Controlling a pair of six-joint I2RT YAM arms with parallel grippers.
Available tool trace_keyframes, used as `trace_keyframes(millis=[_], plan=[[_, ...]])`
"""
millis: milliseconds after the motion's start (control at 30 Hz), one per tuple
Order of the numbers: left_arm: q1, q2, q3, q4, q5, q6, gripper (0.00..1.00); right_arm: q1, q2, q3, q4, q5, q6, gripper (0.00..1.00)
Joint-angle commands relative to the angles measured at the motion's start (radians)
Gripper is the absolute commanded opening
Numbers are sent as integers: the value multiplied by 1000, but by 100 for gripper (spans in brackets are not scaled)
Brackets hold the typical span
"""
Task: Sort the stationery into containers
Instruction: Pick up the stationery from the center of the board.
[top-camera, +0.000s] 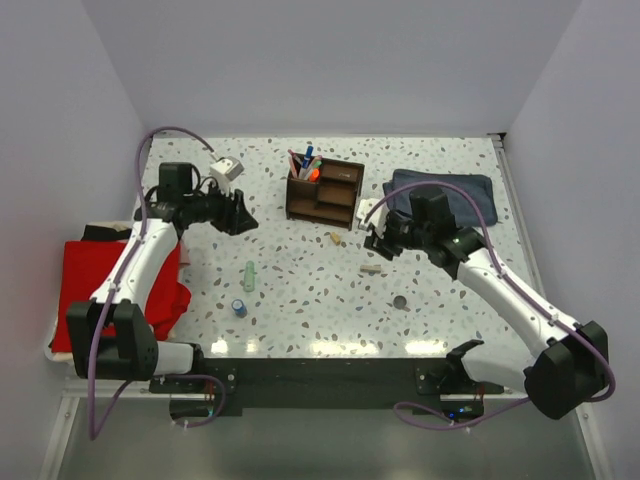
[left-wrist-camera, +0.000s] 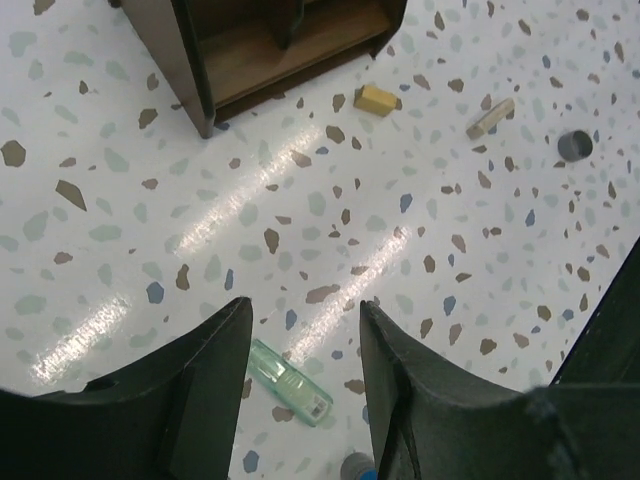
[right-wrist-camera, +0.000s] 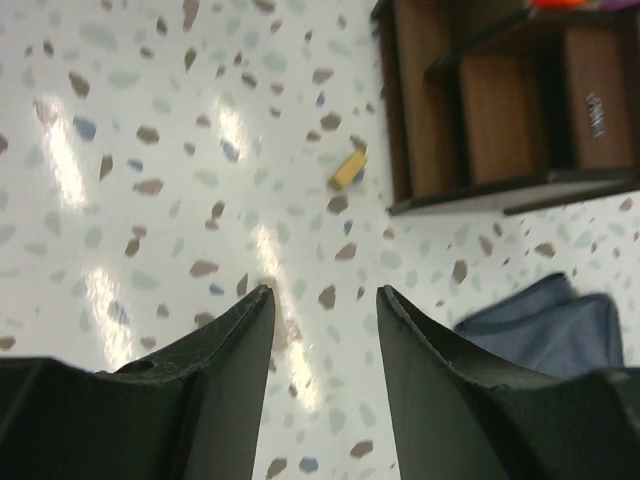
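Note:
The dark brown wooden organizer (top-camera: 322, 190) stands at the back middle, with several pens and an orange highlighter (top-camera: 305, 165) upright in its left compartment. On the table lie a pale green tube (top-camera: 248, 276), a blue cylinder (top-camera: 240, 307), a dark disc (top-camera: 400, 301) and two tan bits (top-camera: 337, 238) (top-camera: 371, 268). My left gripper (top-camera: 240, 215) hovers left of the organizer, open and empty. In the left wrist view the gripper (left-wrist-camera: 305, 310) is above the tube (left-wrist-camera: 290, 380). My right gripper (top-camera: 375, 238) is open and empty, right of the tan bit (right-wrist-camera: 348, 168).
A folded blue-grey cloth (top-camera: 450, 195) lies behind the right arm. A red cloth (top-camera: 75, 290) hangs over the table's left edge by the left arm. White walls enclose the table on three sides.

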Motion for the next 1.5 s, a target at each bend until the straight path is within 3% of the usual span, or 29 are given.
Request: trace_keyframes(millis=[0,233,367,567,733,800,967,1200,1333,1467], plan=[[-13,19,48,-154,-52,231,52,-31,-3,19,-190,-35,-113,48],[-13,91,56,-273,-130,299,52,-49,78,59,-214,-84,-4,47],[-20,83,2,-265,-161,294,52,-49,74,73,-384,-67,-151,45],[-44,7,54,-503,-216,599,60,-48,-26,3,-411,-66,-303,49],[-127,-33,102,-775,-372,745,60,-48,34,28,-339,-92,-265,49],[-138,-62,99,-811,-398,761,60,-49,71,71,-319,-89,-209,49],[-201,-96,51,-808,-449,712,60,-49,164,134,-347,-132,-202,50],[-233,-138,-22,-660,-477,526,59,-48,99,107,-244,-130,-185,58],[-195,-164,-50,-597,-468,439,59,-14,86,96,-187,-228,-211,61],[-117,-147,-33,-560,-468,400,59,67,189,215,-282,-265,-217,59]])
